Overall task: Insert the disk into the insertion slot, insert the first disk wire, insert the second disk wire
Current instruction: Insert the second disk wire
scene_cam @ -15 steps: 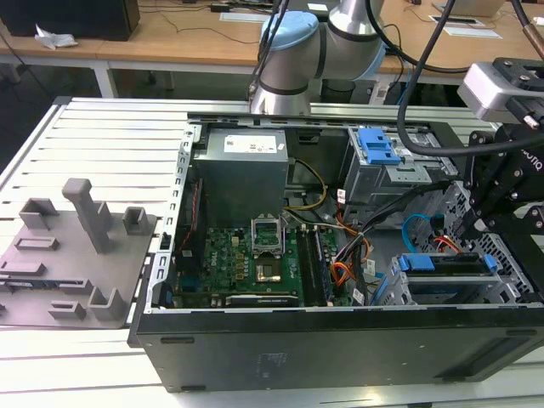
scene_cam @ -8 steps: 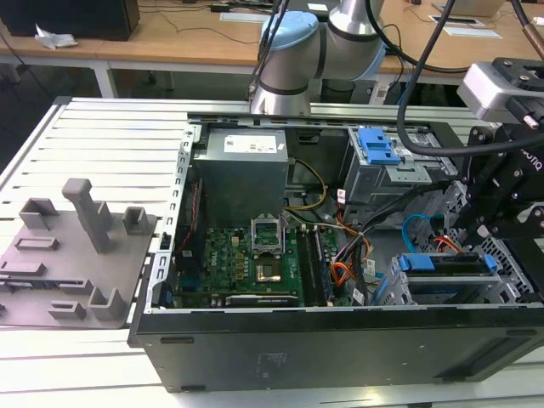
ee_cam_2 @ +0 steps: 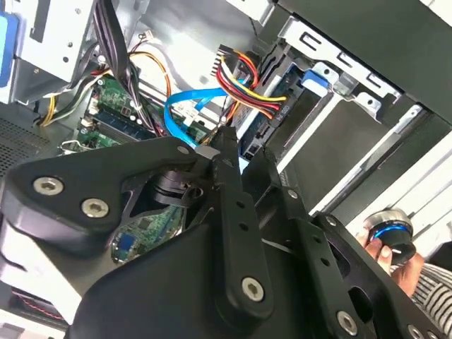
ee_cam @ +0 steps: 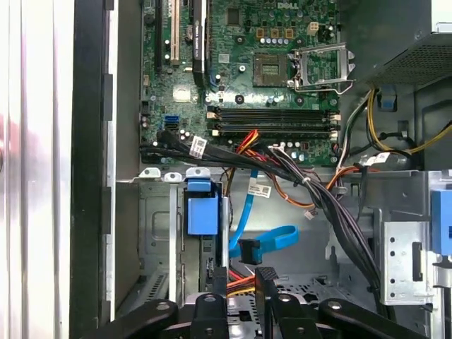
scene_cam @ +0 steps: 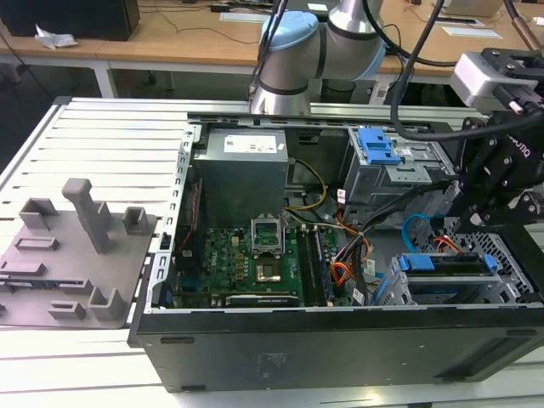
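The disk (scene_cam: 455, 265), grey in its blue carrier (ee_cam: 203, 212), lies inside the insertion slot (scene_cam: 503, 287), a perforated silver cage at the exterior view's right. In both wrist views my gripper (ee_cam: 241, 277) (ee_cam_2: 245, 150) hangs at the disk's connector end. The orange-red-yellow first disk wire (ee_cam_2: 251, 88) (ee_cam: 240, 284) lies below the fingertips, which are part open and not holding it. The second disk wire (ee_cam: 275, 239) (ee_cam_2: 180, 106) (scene_cam: 414, 228), a flat light-blue loop, hangs beside them, and its dark plug (ee_cam: 251, 251) is free.
A blue-latched grey bay (scene_cam: 382, 157) stands behind the cage. The motherboard (scene_cam: 246, 263) and power supply (scene_cam: 242, 170) fill the case. A thick black cable bundle (ee_cam: 318, 191) crosses near the gripper. A grey fixture plate (scene_cam: 68, 255) lies outside the case. A person's hand (ee_cam_2: 406, 272) holds a knob.
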Action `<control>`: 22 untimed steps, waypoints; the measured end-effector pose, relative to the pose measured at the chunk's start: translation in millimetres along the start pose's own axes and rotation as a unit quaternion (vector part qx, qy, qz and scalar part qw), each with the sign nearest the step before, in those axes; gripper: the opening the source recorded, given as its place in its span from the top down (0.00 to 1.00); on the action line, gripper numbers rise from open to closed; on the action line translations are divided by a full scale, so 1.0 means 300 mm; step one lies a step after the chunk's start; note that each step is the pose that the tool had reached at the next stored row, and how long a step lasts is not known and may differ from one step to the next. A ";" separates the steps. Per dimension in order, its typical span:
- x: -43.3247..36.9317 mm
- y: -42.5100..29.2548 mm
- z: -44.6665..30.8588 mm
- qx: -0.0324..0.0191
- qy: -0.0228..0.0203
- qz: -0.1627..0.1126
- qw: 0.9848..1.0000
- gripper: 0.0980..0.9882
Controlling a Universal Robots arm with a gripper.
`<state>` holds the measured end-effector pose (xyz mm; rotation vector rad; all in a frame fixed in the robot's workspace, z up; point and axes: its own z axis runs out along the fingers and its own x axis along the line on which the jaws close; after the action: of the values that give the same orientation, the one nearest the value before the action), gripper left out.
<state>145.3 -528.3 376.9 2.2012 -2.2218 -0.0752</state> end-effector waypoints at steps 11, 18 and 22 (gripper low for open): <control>-0.004 0.027 0.002 -0.001 0.002 -0.045 0.999 0.77; -0.004 0.050 -0.003 -0.001 0.002 -0.045 0.999 0.77; -0.004 0.056 -0.018 -0.001 0.002 -0.045 0.999 0.77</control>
<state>128.8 -527.0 383.0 2.2984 -2.1181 -0.0742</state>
